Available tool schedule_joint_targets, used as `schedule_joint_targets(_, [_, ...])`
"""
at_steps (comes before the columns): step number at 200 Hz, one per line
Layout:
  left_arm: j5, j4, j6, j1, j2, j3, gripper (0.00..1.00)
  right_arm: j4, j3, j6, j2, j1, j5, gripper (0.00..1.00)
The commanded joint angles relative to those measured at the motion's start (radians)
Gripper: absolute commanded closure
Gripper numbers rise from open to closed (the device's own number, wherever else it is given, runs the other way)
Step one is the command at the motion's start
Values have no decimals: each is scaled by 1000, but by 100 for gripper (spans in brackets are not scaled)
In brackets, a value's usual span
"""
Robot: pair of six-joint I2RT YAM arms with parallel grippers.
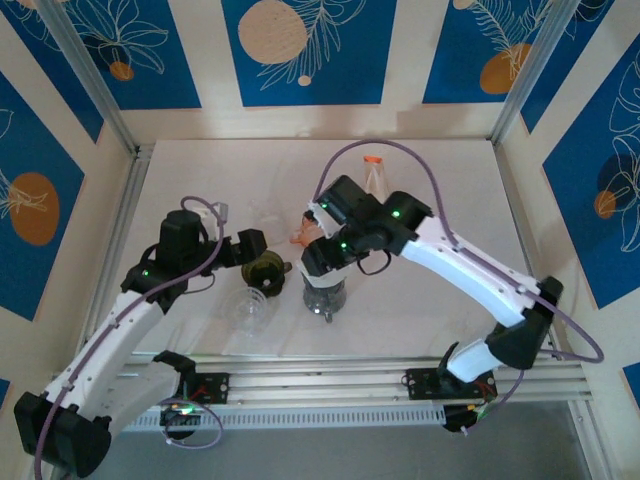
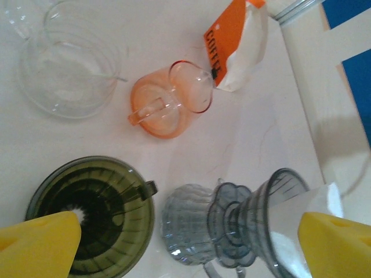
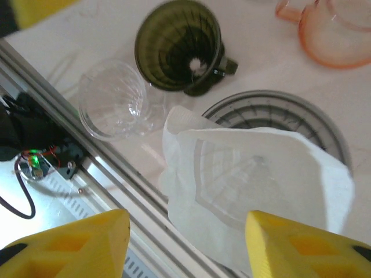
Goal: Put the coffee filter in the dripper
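Here — coffee filter (image 3: 261,179) over the dripper (image 3: 278,104), just beyond the right hand (image 3: 185,219)

Light is bright and even in the top view, coming from overhead. The white table (image 1: 250,170) is slightly washed out, and shadows beneath the left arm (image 1: 120,330) and the right arm (image 1: 470,275) are soft and faint. Small green lights (image 1: 397,212) glow on the arms.

In the left wrist view the table has a pinkish cast and glare nearly swallows the clear glass dripper (image 2: 64,63). The left gripper's fingers (image 2: 40,246) are out of focus, and a soft shadow falls on the wall (image 2: 342,168).

In the right wrist view the paper filter (image 3: 261,185) is bright and slightly blurred, the right gripper's fingers (image 3: 69,243) are soft, and beyond the rail (image 3: 116,168) the corner burns out to white.
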Motion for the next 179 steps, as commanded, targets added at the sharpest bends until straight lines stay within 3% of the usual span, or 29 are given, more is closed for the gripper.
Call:
schedule_joint_targets(1, [70,12,17,-32,22,57,6,80,-43,-4,-78,10,127,44])
schedule_joint_targets(20, [47,-20,66,-107,50,103,13,115,-84,-82,-106,-8,219,46])
schedule_joint_targets(33, [37,-74,101,-153,87,151,18,74,-71,-101,-69,-63,156,55])
schedule_joint_targets(46, [61,-113,120,-177,122,183,20,48,-62,-115,-30,-105,88,58])
schedule_joint_targets(69, [100,-158,149,-207,156,215,20,28,-63,-145,20,-135,47,50])
schedule_joint_targets(95, [137,-176,168,-230,176,226,19,20,-67,-166,59,-157,47,50])
schedule_joint_targets(179, [125,-163,147,-237,195,219,18,11,-81,-166,91,-145,0,67])
